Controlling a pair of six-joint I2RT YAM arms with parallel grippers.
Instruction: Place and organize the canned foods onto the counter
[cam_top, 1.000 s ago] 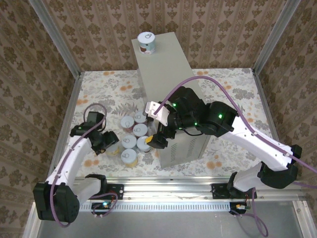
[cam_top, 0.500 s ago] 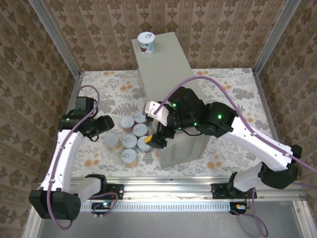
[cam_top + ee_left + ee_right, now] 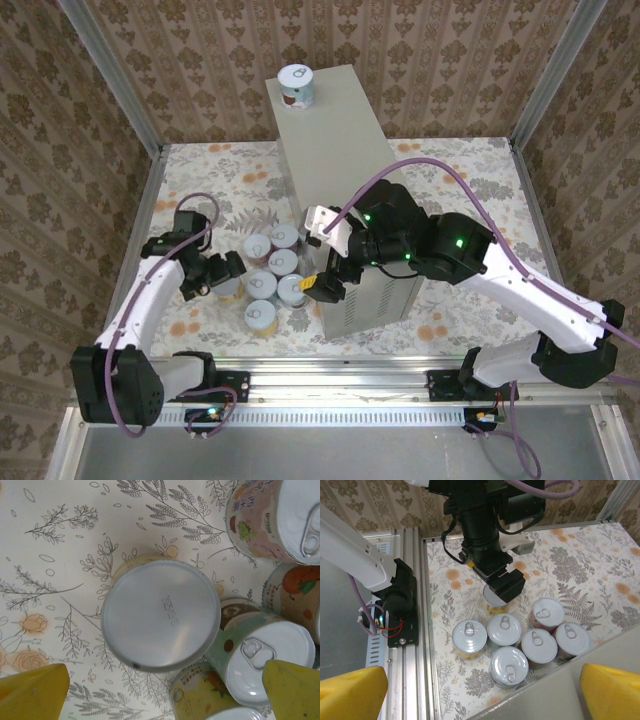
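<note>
Top view first: the counter stood at centre and carried just one can, upright at its 11 o'clock corner. Seven more cans sat bunched on the floral cloth at the counter's 9 o'clock side, so eight in all. The left hand hung over the can at the bunch's 9 o'clock edge. The right hand hovered at the bunch's 3 o'clock edge, close by the counter's near-left corner.

On to the left wrist view, and five cans counted there. A plain-ended can, no pull tab showing, stood dead centre. A pink-label can was at 1 o'clock, an orange-label can at 3, a blue-green can just beside it at 4, and a yellow-label can at 5. The left hand's two yellow fingertips sat in the bottom corners, spread wide, gripping nothing.

Right wrist view: seven cans on the cloth. Six pull-tab lids were packed tight, with the seventh at their 12 o'clock, under the left hand. The right hand's two fingertips were spread wide and empty. The counter's edge ran across at 5 o'clock.
</note>
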